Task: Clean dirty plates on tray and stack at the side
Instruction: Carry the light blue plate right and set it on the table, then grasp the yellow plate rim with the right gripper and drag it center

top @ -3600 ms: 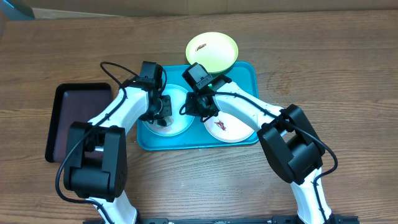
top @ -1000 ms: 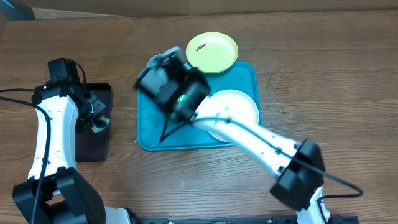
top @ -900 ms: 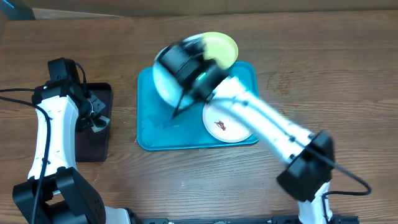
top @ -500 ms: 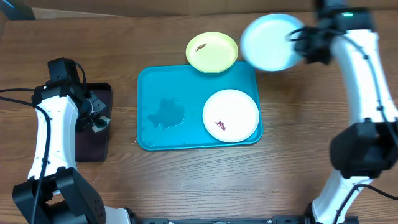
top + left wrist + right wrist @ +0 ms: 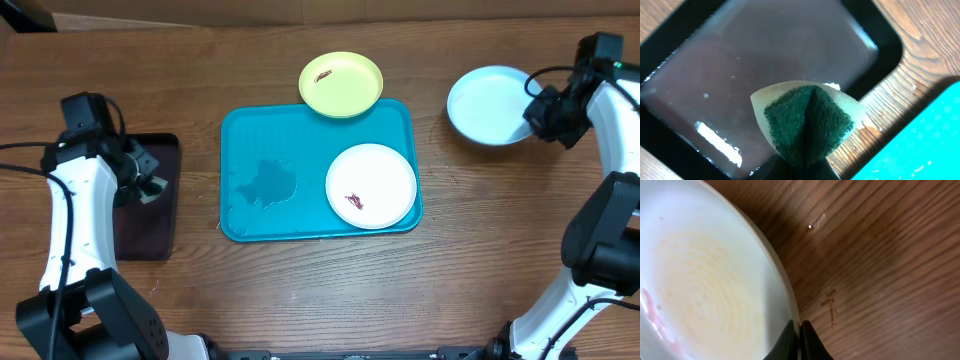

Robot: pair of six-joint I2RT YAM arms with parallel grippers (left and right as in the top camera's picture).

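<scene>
Left gripper (image 5: 148, 186) clamped on green sponge (image 5: 807, 122); keep it over the black tray (image 5: 875, 45) beneath the jaws so drips land there. Right gripper (image 5: 799, 340) pinches pale plate (image 5: 485, 105) by its rim, over bare wood: lower flat, then release.

Black tray: water film. Turquoise tray (image 5: 260, 130), between both jaws: wet patch, smeared white plate (image 5: 371, 185). Smeared yellow-green plate (image 5: 341, 84) overlaps far rim.

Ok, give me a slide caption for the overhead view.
Right claw grips the pale plate beside the turquoise tray; left claw holds a sponge over the black tray.
</scene>
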